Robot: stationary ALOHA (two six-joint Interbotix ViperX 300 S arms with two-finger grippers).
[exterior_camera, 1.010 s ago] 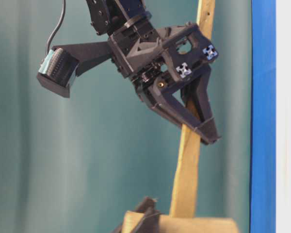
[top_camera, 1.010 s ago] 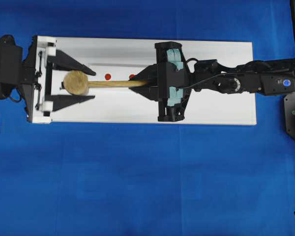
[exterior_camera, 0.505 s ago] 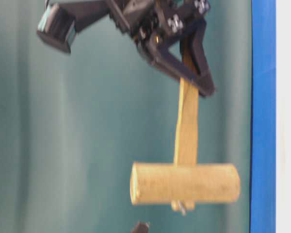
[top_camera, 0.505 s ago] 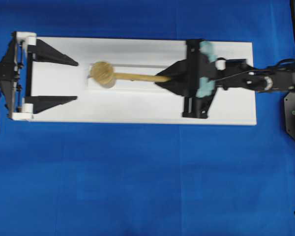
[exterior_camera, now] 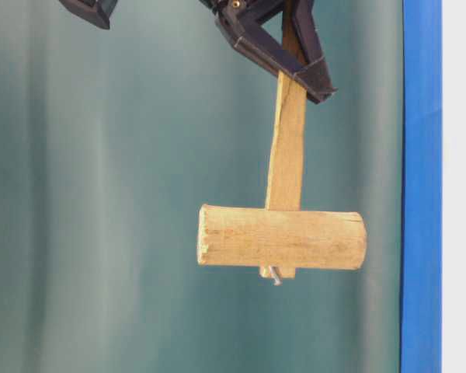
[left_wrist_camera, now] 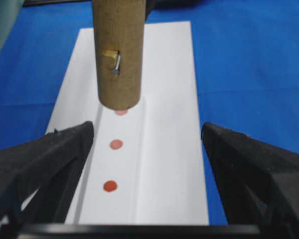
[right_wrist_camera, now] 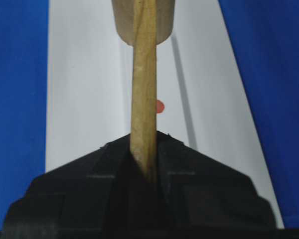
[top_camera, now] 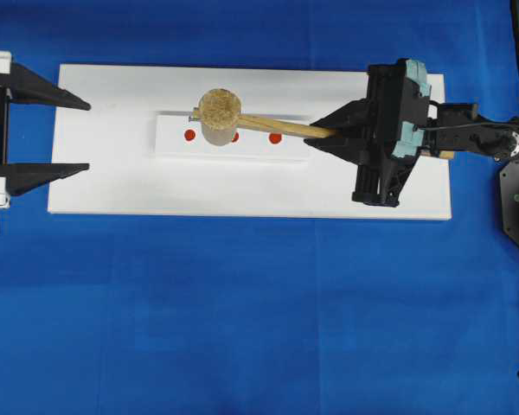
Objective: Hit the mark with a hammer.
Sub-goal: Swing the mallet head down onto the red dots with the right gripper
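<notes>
Overhead view: hammer (top_camera: 242, 119) head poised above the 3 red marks (top_camera: 275, 137).
Left gripper (top_camera: 36, 126) wide, empty, well clear; handle runs rightward into right gripper (top_camera: 329, 135), clamped on it, nearer arm.

This was a robotics lab test bench. A plain blue cloth (top_camera: 242, 320) covered the whole tabletop, a white board (top_camera: 112, 186) with 3 red dots (top_camera: 275, 138) lay on it, black robot hardware flanked both ends, and a teal backdrop (exterior_camera: 101, 194) stood behind.
</notes>
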